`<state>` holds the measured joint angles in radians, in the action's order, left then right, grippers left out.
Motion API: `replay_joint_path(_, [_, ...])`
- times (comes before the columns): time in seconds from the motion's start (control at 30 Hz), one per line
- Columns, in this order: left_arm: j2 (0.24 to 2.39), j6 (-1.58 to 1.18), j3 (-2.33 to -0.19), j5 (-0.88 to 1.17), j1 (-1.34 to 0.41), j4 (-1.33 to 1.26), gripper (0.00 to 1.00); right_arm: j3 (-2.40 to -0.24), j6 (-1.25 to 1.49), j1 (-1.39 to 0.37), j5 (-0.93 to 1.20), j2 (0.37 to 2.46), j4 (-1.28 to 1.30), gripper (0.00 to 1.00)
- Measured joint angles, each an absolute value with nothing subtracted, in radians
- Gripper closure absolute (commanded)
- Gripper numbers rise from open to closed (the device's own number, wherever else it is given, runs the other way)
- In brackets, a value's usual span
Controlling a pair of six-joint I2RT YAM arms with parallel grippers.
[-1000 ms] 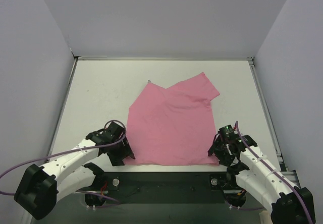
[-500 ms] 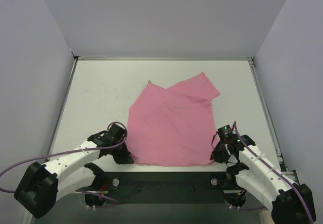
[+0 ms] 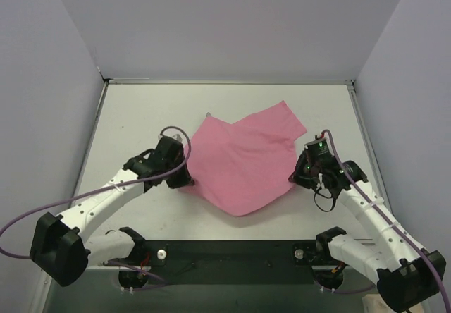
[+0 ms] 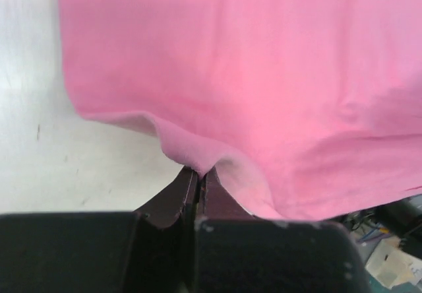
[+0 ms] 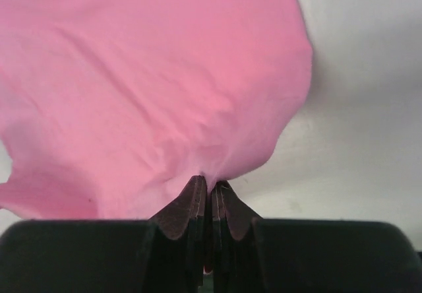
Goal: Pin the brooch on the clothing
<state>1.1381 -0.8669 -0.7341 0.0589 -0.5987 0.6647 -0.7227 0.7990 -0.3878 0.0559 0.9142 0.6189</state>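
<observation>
left gripper (image 3: 182, 180): its jaws were pressed fully together on a small tuck of the clothing's (image 3: 243, 163) edge. In the left wrist view the pink fabric rose straight out from between the tips.
right gripper (image 3: 299, 176): it was closed almost as far, with a slight gap left, pinching the opposite edge of the cloth.
clothing: it was slung between the two pinches over the middle of the tabletop (image 3: 127, 119). Its slack sagged to a point toward the near edge, and its far part lay spread toward the far right corner.
brooch: it was not visible in any view, so where it was cannot be told.
step in hand: judged to be laying out the clothing, with pinning not yet begun.
doing it well: the two arms needed to travel together at matching height, with just enough pull between them to take out the sag — not so much that a thin pinch slipped free.
setting down: the far part was best lowered first, then drawn gently toward the near edge so the cloth settled in one layer without a fold beneath.
release: the jaws were best opened only once the fabric rested flat — a smooth, single-thickness patch would have served the brooch best.
risk: uneven pull could have twisted the cloth or dragged it toward one side edge.
</observation>
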Motion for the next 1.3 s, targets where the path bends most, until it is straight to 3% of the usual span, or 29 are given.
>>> replay_joint_path(0.4, [1.311,-0.629,-1.446,0.054,-0.367,0.62,1.0,-1.332,0.604,-0.388,-0.007,1.177,0.571,1.0])
replay_joint_path(0.67, [1.373,-0.525,-1.899,0.073,-0.355,0.627,1.0,-1.731,0.515,-0.388,0.023,1.224,0.553,1.0])
replay_joint_path(0.83, [1.293,-0.467,-1.92,0.086,-0.355,0.593,1.0,-1.757,0.463,-0.388,0.043,1.13,0.538,1.0])
replay_joint_path(1.07, [1.08,-0.427,-1.794,0.114,-0.356,0.495,1.0,-1.616,0.439,-0.388,0.133,0.927,0.437,1.0])
replay_joint_path(1.3, [1.032,-0.425,-1.818,0.197,-0.357,0.444,1.0,-1.621,0.44,-0.388,0.203,0.843,0.36,1.0])
